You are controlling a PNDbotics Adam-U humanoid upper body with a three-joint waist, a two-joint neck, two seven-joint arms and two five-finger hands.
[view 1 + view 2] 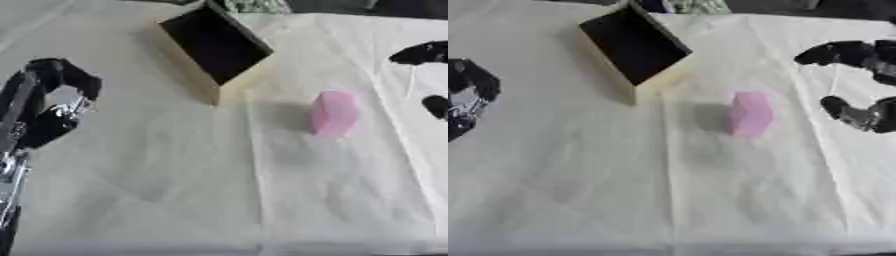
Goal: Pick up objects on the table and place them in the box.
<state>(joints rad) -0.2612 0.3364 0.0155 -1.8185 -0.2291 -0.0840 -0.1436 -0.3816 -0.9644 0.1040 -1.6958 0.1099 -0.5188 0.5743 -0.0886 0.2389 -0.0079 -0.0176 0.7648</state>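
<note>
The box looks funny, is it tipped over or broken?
The box sits askew, turned cornerwise on the table, its dark opening showing. No damage shows. The pink block stands apart on the cloth, nothing spilled.

Likely lab test bench: table (175, 200) draped in creased cream cloth, staged box (214, 45).

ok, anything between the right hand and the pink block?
Nothing. In the right eye view only bare cream cloth separates the right hand from the pink block; hand and block are apart.
</note>
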